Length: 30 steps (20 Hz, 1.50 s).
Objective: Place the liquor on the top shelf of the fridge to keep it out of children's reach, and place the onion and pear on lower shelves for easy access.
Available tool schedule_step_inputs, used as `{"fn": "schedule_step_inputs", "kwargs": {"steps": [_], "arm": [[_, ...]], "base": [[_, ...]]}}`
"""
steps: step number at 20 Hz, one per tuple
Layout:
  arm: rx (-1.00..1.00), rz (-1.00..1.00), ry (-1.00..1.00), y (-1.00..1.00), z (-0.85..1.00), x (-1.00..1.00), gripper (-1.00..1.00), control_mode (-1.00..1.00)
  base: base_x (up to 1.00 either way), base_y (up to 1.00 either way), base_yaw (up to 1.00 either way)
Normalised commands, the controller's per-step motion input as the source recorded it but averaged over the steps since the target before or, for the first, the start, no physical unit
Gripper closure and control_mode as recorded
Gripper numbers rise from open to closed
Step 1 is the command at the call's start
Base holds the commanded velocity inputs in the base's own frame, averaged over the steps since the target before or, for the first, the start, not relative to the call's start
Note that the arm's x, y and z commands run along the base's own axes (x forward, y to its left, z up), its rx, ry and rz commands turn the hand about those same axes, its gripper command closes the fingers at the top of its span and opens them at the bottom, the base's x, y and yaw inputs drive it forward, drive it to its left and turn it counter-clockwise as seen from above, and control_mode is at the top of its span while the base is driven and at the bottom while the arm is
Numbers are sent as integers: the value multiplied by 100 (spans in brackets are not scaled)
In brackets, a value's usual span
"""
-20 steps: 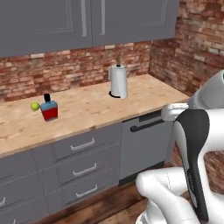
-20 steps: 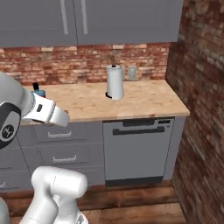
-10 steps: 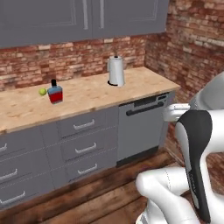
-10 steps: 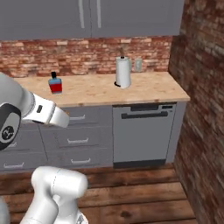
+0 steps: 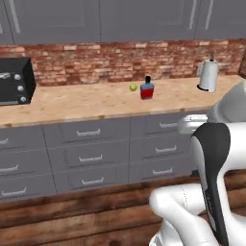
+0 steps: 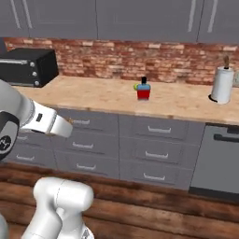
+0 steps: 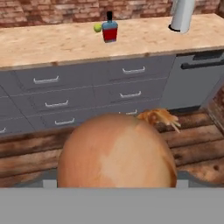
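held: gripper [image 7: 117,186] grasps the onion [image 7: 117,153] | left: liquor [image 5: 147,89] and pear [image 5: 133,87] beside it on counter [image 5: 72,103] | shelved: nothing evident

The robot's arm [image 5: 211,163] was built of glossy white, rounded shells, smooth and bulbous at the lower joint. A broad black panel ran down the upper link, narrowing toward its lower end. In the right base view the arm [image 6: 28,116] showed a dark grey round joint with small white markings beside a white, boxy link.
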Motion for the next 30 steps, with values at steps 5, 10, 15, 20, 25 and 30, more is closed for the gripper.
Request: {"fn": "schedule_step_inputs", "kwargs": {"steps": [5, 10, 15, 20, 25, 30], "arm": [[0, 0, 0, 0, 0, 0, 100, 100], [0, 0, 0, 0, 0, 0, 100, 100], [0, 0, 0, 0, 0, 0, 100, 100], [0, 0, 0, 0, 0, 0, 100, 100], [0, 0, 0, 0, 0, 0, 100, 100], [0, 0, 0, 0, 0, 0, 100, 100]], "base": [[0, 100, 65], [9, 100, 60], [24, 100, 53], [34, 100, 48], [43, 100, 43], [52, 100, 36]]}}
